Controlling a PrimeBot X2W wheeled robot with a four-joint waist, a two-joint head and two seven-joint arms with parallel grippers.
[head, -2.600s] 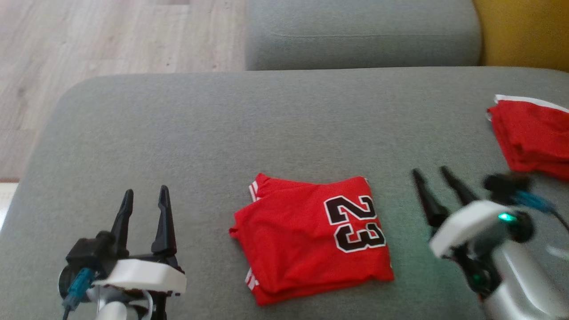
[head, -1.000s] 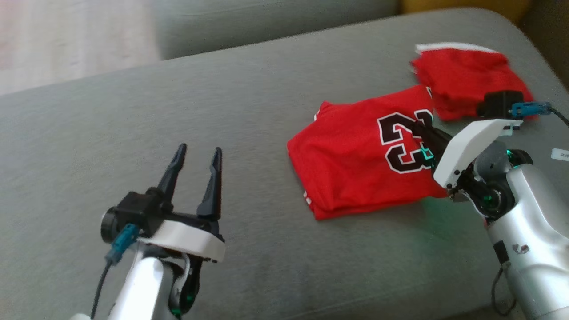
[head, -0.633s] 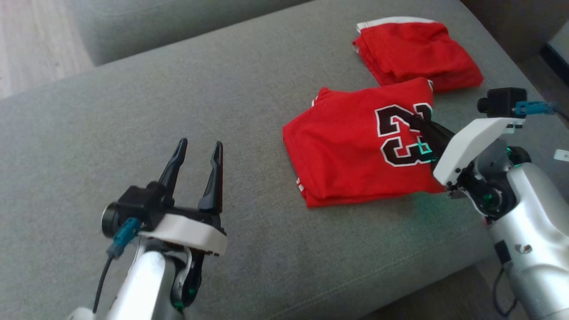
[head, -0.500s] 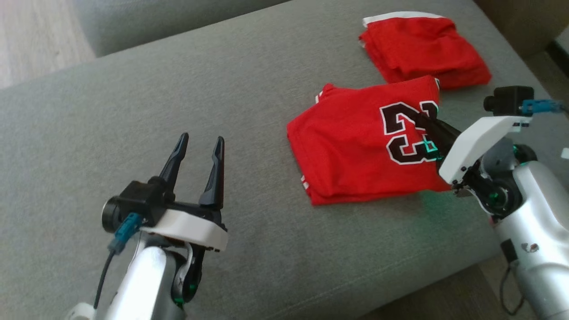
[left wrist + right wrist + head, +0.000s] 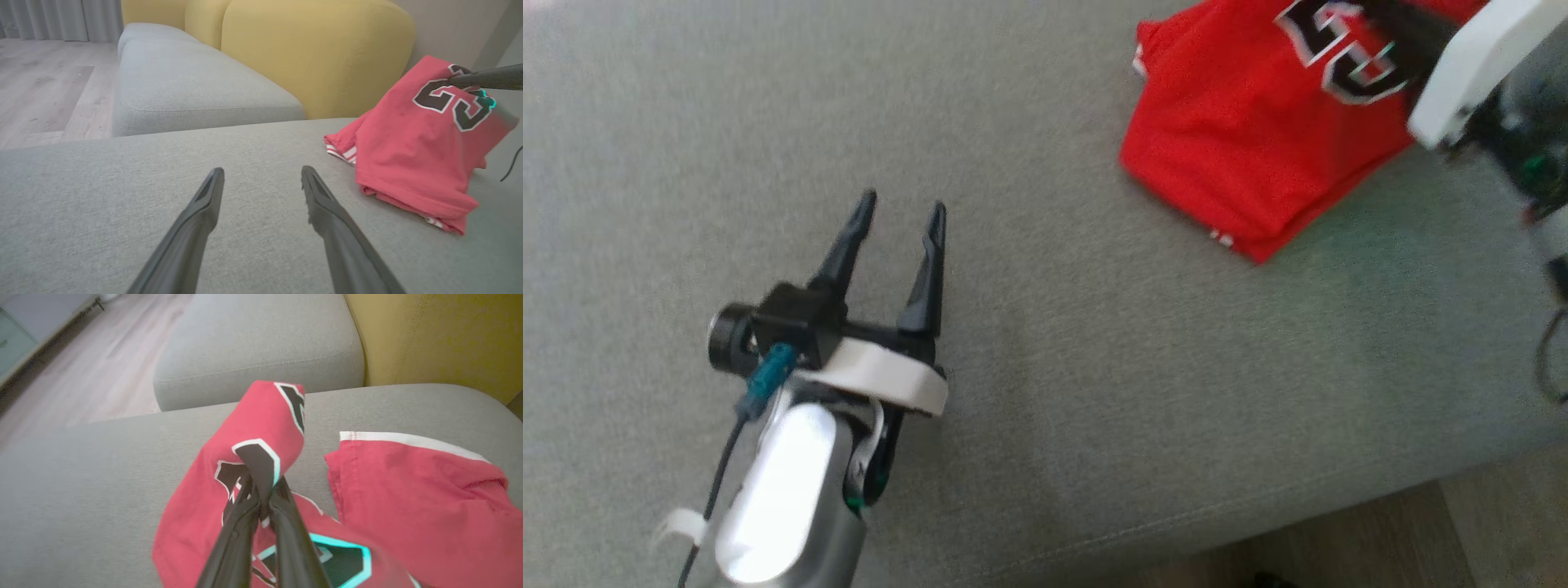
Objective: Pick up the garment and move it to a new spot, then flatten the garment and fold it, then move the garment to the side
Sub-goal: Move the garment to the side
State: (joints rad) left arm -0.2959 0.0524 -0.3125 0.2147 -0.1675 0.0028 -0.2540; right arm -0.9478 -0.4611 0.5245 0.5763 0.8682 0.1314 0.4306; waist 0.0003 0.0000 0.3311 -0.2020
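Wide grey seat cushion (image 5: pixel 1045 384) takes up most of the head view. Behind it in the left wrist view are a yellow backrest (image 5: pixel 318 53), a second grey cushion (image 5: pixel 196 90) and wood floor (image 5: pixel 41 90) at far left. The red jersey (image 5: pixel 1233 155), folded, with black white-edged digits, is at the right end of the seat cushion. Its numbered corner is pulled up off the cushion, while its lower folded edge with white stripes rests on the fabric. A second red garment (image 5: pixel 421 498) with a white band along one edge lies flat just beside the jersey, on the side toward the yellow backrest. Touching or not, can't tell. The right gripper (image 5: pixel 263 486) has its fingers pressed together, pinching the jersey at the digits, and cloth is draped over the fingertips. The head view is blurred there. The left gripper (image 5: pixel 903 202) is spread, nothing between its fingers, held over bare cushion well apart from the jersey and pointing across the seat.
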